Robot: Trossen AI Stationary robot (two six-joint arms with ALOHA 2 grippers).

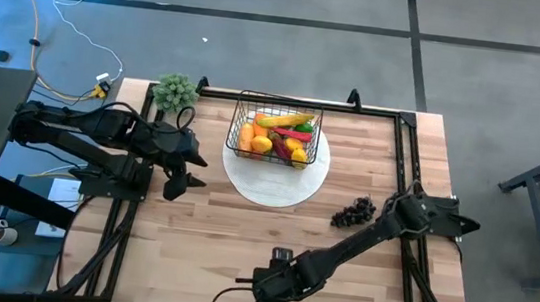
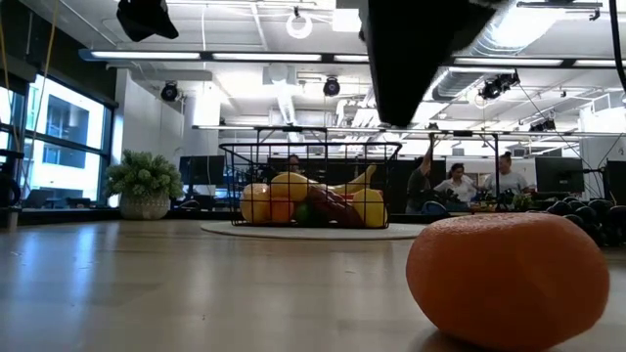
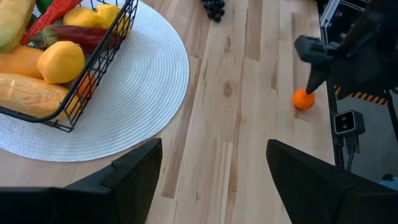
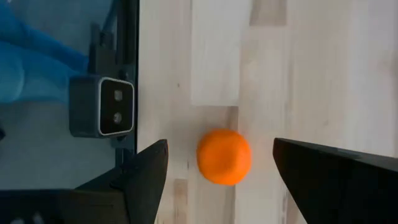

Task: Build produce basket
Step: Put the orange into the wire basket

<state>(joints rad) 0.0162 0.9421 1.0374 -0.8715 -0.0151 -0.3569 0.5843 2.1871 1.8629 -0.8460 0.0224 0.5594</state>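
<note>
The black wire basket (image 1: 274, 129) stands on a round white plate (image 1: 277, 184) at the far middle of the table. It holds a banana, lemons, a red chilli and other toy produce (image 3: 61, 61). A small round orange fruit (image 4: 224, 155) lies on the wood near the table's near edge. My right gripper (image 4: 219, 146) hovers open above it, fingers pointing down on either side and clear of it in the low view (image 2: 507, 279). Dark grapes (image 1: 354, 212) lie right of the plate. My left gripper (image 3: 214, 146) waits open, left of the plate (image 1: 179, 172).
A small potted plant (image 1: 176, 91) stands at the far left corner. A camera unit (image 4: 102, 106) sits at the near edge beside the orange fruit. Black frame rails (image 1: 402, 155) run along the table's far and right sides. People sit in the room beyond (image 2: 460, 184).
</note>
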